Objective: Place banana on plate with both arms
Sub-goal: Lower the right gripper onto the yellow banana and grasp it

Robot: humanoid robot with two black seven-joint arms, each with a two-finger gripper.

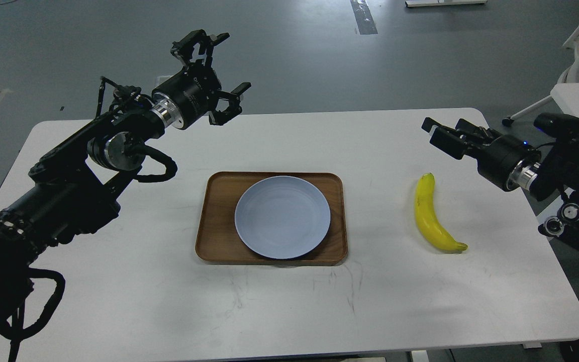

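**Both grippers empty, banana still on the tabletop**

Left gripper (221,75) of yours is up over the far-left part of the tabletop (118,301), fingers spread wide, nothing between them. Right gripper (443,134) hangs near the far-right corner, pointing left; you can't tell from this angle how much gap there is between its fingers. Nothing in it.

Banana (429,213) lies flat on the right side of the tabletop, stem end toward the far edge, tip toward the near-right, curve bulging left. It's just below your right gripper in the view, not touched by it.

Plate (282,217) sits on the wooden tray (214,241) at the tabletop's centre, bare, just short of the tray's near edge. Banana is well apart from the tray, to its right.
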